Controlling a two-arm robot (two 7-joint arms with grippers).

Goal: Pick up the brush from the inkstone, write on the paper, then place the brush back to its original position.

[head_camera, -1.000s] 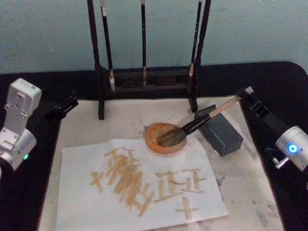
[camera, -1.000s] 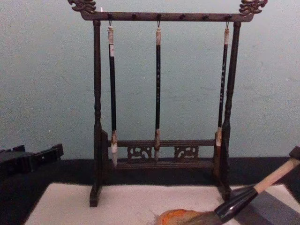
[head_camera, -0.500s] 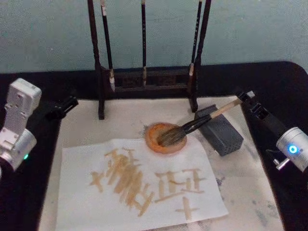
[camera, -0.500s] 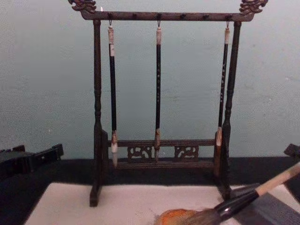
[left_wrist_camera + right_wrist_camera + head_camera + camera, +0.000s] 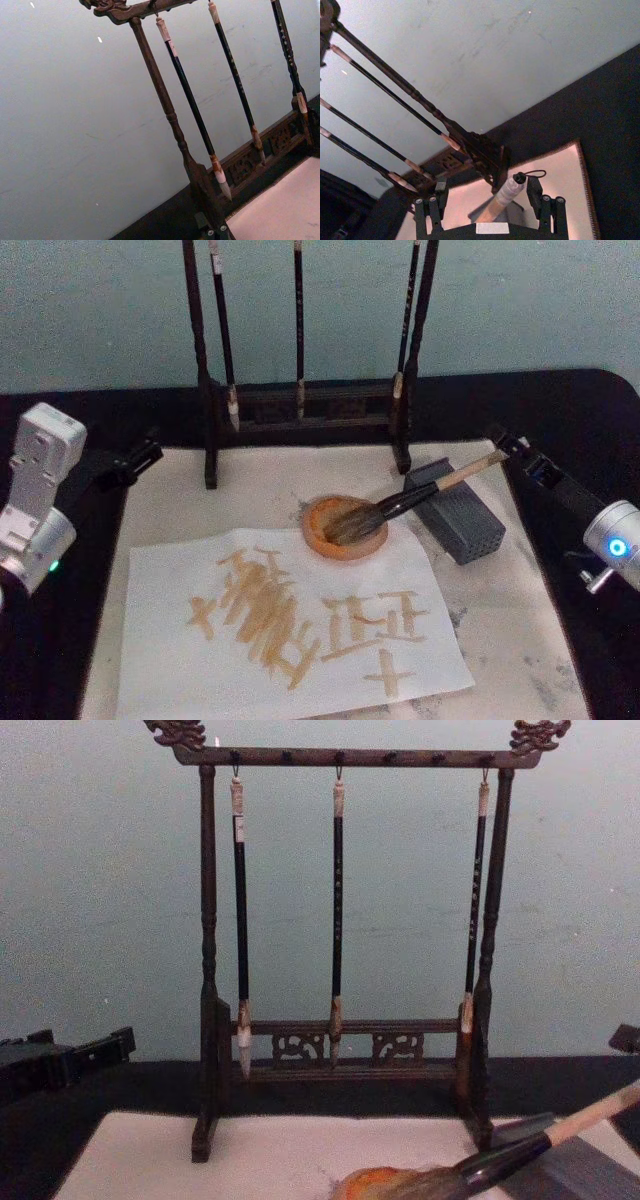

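Nearest me lies the paper (image 5: 290,625), already covered in tan strokes, so the writing looks done. Just beyond it sits the inkstone (image 5: 345,528), with the brush (image 5: 400,502) laid head-down in it and its handle propped over the grey block (image 5: 460,510). Its long axis runs from the dish up and out toward the robot's right. The right gripper (image 5: 485,202) sits at that far handle end, fingers spread either side and seemingly clear of the wood, so I'd judge a straight pull-back along the axis. The left gripper (image 5: 140,455) is parked well apart by the rack (image 5: 300,405); its jaws are wide open.
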